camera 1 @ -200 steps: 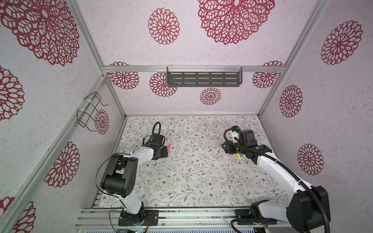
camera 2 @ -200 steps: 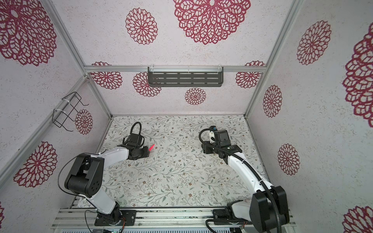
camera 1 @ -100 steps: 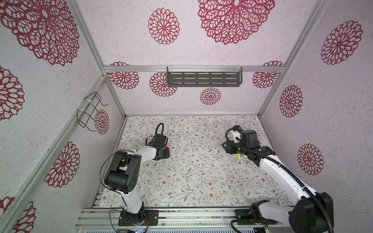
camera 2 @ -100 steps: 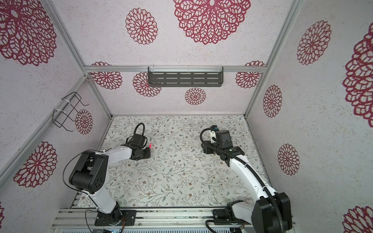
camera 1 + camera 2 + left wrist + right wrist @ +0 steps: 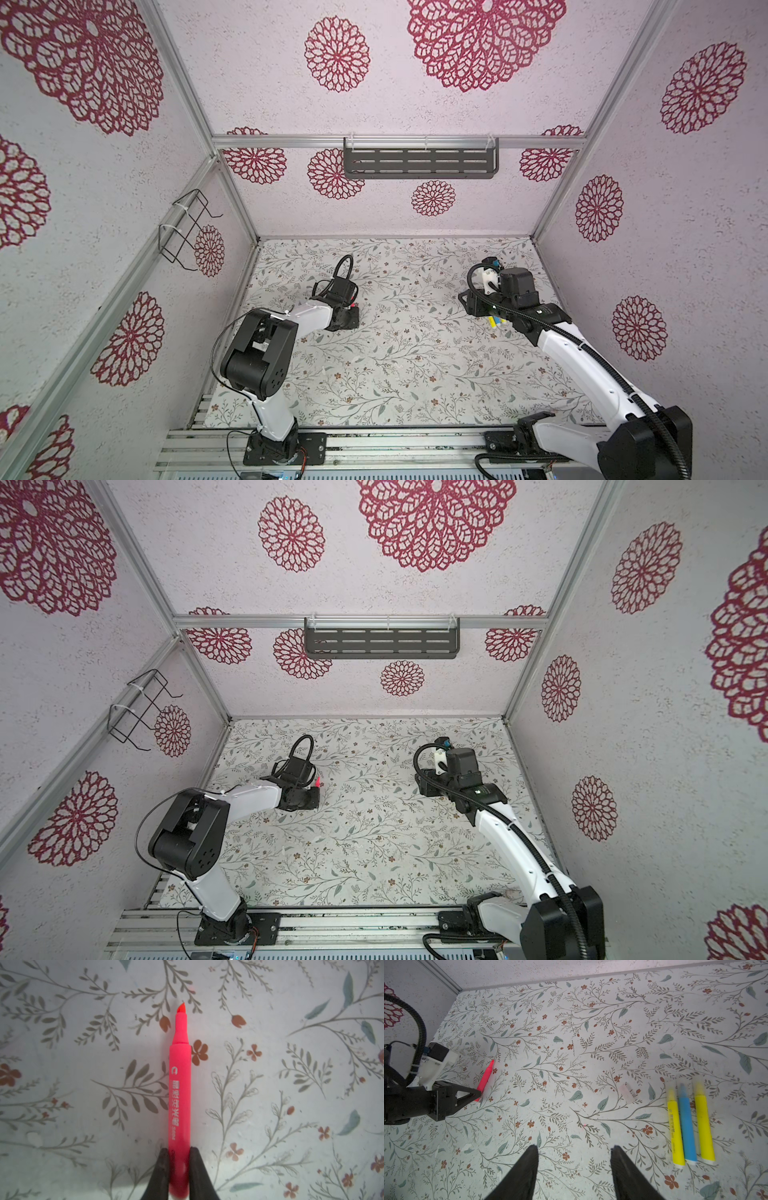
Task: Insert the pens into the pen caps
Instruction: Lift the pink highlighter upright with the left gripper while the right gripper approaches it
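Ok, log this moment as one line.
left end effector: shut on red-pink pen | right end effector: open, empty | blue pen between two yellow pens | one loose pen cap

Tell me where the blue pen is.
In the right wrist view, the blue pen lies between two yellow pens, on the right of the mat.

On my feed rn: bench (image 5: 395, 365) w/ a floral-print top, dark slotted shelf (image 5: 419, 163) on the back wall (image 5: 374, 212), wire rack (image 5: 185, 228) on the left wall (image 5: 104, 266), red flower prints (image 5: 336, 54) everywhere.
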Controlling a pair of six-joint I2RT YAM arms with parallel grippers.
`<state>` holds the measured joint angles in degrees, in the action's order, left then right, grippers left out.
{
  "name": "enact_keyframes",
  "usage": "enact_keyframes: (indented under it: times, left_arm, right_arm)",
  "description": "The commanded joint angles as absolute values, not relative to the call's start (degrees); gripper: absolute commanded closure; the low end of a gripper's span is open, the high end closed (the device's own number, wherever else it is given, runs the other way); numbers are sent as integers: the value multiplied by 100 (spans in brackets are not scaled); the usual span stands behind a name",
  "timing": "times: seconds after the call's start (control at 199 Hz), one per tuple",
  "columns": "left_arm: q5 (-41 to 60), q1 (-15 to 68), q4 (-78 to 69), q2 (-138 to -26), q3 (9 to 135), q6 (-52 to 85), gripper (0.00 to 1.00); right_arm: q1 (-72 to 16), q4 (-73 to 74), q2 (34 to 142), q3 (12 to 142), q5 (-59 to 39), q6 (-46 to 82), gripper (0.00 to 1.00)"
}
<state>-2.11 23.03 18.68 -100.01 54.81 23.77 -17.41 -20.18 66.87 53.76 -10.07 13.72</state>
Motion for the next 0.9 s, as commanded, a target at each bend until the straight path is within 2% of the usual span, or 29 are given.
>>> enact_keyframes:
  times: [0.0, 0.226, 0.371, 0.577, 0.893]
  left_arm:
    - [-105, 2612, 1598, -9283, 5283, 2163, 97]
    - [478, 3021, 632, -7945, 4527, 2049, 95]
    - [763, 3079, -1, -7285, 4052, 2256, 95]
    - [885, 3253, -253, -6674, 3875, 2421, 94]
    - [843, 3684, -463, -6257, 3894, 2433, 94]
  right_arm:
    - [-1731, -1872, 6516, 5397, -1295, 1460, 40]
    - [-1748, -1431, 6456, 5204, -2440, 1491, 37]
    - [-1800, -476, 6316, 4840, -3501, 1838, 33]
    - [-1962, -183, 6385, 4799, -3658, 1956, 33]
    - [-2870, 625, 6886, 4994, -3687, 2262, 32]
